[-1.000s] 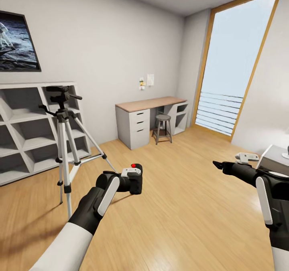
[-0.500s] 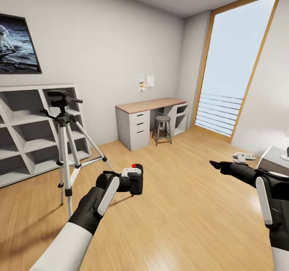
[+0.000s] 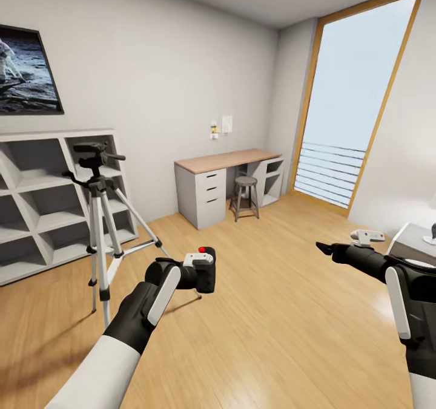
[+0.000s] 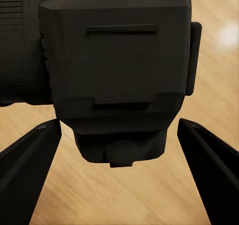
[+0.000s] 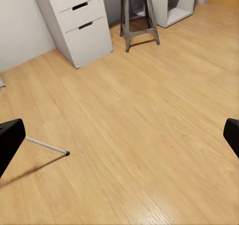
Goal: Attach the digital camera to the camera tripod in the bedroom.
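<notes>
From the head view, your left gripper (image 3: pixel 195 274) is clamped on the digital camera (image 3: pixel 203 268) (red button up), above the plank floor (image 3: pixel 272 312); the camera tripod (image 3: pixel 103 215) stands before the grey shelves (image 3: pixel 42 203). No writing is readable.

Left wrist: the camera sits between the fingers (image 4: pixel 25 165).

Right wrist: your right gripper (image 5: pixel 119 140) is spread wide over the floor.

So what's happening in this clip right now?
The robot stands in a bedroom holding the digital camera in its left gripper, out in front over the wooden floor. The camera tripod stands to its left by the grey shelves, nothing mounted on its head yet. The right gripper is open and empty.
</notes>
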You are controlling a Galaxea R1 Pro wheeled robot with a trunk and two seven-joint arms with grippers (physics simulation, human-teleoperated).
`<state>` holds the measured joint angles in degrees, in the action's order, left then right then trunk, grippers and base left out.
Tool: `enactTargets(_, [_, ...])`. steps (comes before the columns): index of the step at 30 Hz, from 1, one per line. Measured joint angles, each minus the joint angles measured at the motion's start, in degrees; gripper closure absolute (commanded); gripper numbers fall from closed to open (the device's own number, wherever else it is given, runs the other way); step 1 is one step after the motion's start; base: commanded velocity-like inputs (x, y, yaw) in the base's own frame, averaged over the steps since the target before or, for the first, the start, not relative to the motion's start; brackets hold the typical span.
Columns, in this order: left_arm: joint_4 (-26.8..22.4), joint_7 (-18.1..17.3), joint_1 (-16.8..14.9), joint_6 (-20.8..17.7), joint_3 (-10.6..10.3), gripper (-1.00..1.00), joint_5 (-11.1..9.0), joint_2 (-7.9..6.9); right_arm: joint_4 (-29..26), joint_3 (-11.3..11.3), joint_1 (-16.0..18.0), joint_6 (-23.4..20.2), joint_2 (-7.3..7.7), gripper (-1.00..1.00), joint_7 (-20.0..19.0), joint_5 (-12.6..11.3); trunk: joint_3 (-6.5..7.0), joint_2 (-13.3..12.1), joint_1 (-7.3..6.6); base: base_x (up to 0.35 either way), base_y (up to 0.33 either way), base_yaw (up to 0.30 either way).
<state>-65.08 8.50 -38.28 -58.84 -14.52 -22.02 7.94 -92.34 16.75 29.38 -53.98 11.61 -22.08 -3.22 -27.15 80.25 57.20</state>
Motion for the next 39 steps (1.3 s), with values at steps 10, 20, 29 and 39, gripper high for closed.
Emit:
enactTargets(10, [0.31, -0.57, -0.05, -0.19, -0.09, 1.00, -0.02, 0.06, 0.03, -0.07, 0.00, 0.07, -0.01, -1.00, 0.06, 0.23, 1.80, -4.01, -2.20, 0.000, 0.000, 0.000])
enactTargets(20, [0.59, -0.28, -0.08, -0.16, 0.28, 1.00, 0.24, -0.14, 0.01, -0.03, 0.01, 0.08, 0.01, -1.00, -0.03, 0.39, 3.59, -8.03, -4.39, 0.000, 0.000, 0.000])
enactTargets(29, [0.67, 0.08, -0.08, -0.03, 0.56, 1.00, 0.24, -0.27, 0.01, 0.01, 0.01, 0.03, 0.03, -1.00, -0.07, 0.40, 5.21, -11.64, -6.37, 0.000, 0.000, 0.000])
enactTargets(39, [0.26, 0.43, 0.03, 1.34, 0.33, 1.00, 0.65, -0.32, 0.00, 0.06, 0.01, 0.00, 0.06, -1.00, -0.09, 0.42, 7.01, -15.65, -8.57, 0.000, 0.000, 0.000])
